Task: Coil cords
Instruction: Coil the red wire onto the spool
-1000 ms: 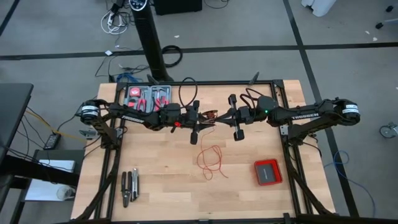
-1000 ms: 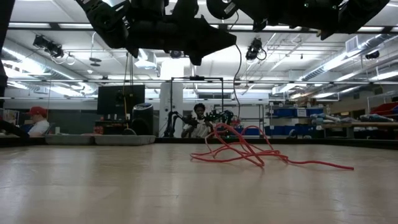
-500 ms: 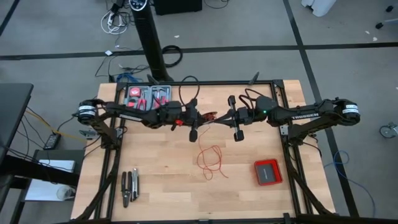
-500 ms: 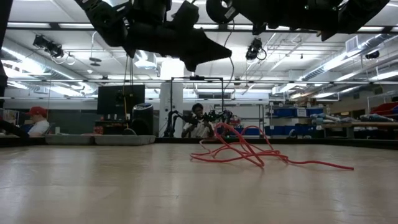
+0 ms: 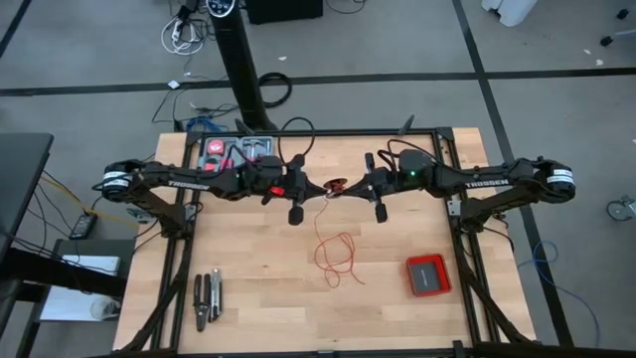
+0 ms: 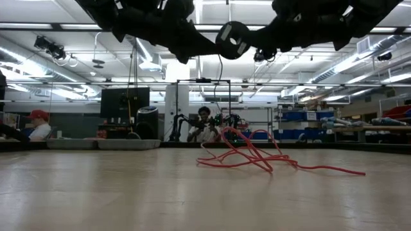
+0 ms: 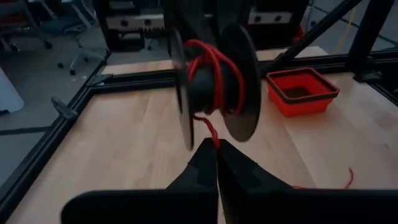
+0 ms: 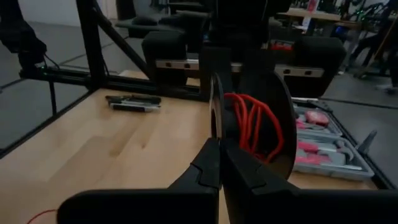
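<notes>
Spool (image 5: 336, 186) of black plastic, partly wound with red wire (image 5: 338, 257), hanging in the air over the far middle of the desk (image 5: 268, 278), between the two arms reaching in from either side. Left gripper (image 5: 318, 189) just left of the spool, fingers (image 7: 205, 168) pressed together and pinching the wire where it drops off the hub. Right gripper (image 5: 350, 187) just right of the spool, fingers (image 8: 208, 165) likewise closed, tips meeting the edge of one flange and apparently clamped on it. Several red turns around the hub, seen from both wrist views, the flanges upright and edge-on to the right wrist camera. Below the spool, one thin strand running down to the wood, then loose squiggly loops lying near the desk's middle, slightly right of centre; from the low view, a tangled heap with a long tail trailing off to the right, both grippers high above it. Flat red square box (image 5: 428, 274) at the near right, well apart from the loops. Open tool case (image 5: 238, 154) with red-handled tools at the far left edge, behind the left arm. Pair of dark pliers (image 5: 207, 298) lying at the near left, well apart from everything else. Beyond the desk, in the room seen at table height, a seated person (image 6: 204, 126) straight ahead and another in a red cap (image 6: 38, 125) at the far left.
</notes>
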Controlling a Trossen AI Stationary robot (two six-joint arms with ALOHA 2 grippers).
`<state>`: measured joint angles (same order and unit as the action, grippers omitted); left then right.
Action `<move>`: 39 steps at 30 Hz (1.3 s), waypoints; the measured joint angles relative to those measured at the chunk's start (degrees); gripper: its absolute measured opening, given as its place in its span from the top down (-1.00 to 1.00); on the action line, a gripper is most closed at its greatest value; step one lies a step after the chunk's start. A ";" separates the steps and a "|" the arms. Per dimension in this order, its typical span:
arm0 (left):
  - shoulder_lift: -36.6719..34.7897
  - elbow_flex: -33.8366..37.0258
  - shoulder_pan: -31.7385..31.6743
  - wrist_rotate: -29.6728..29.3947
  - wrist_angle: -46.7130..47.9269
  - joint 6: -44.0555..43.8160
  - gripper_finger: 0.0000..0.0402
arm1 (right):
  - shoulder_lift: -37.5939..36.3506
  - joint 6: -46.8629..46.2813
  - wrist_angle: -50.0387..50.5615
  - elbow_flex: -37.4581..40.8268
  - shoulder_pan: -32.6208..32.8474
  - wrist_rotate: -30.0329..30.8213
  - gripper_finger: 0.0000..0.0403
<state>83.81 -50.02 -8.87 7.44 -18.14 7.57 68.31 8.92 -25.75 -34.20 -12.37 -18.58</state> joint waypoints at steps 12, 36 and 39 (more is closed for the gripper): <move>0.02 0.00 -0.01 -0.04 3.42 0.23 0.99 | 0.00 -1.36 5.99 -0.02 -4.29 -4.47 0.99; 0.09 -2.84 1.98 -8.22 -5.98 31.26 0.99 | -0.07 -8.81 4.43 -0.30 -7.10 -20.23 1.00; 0.09 -2.84 1.98 -8.20 -7.43 33.98 0.99 | -0.07 -8.82 3.76 -0.30 -6.43 -20.26 1.00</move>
<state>83.90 -52.86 -6.90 -0.75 -25.57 41.55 68.25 0.10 -21.99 -34.50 -18.81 -38.83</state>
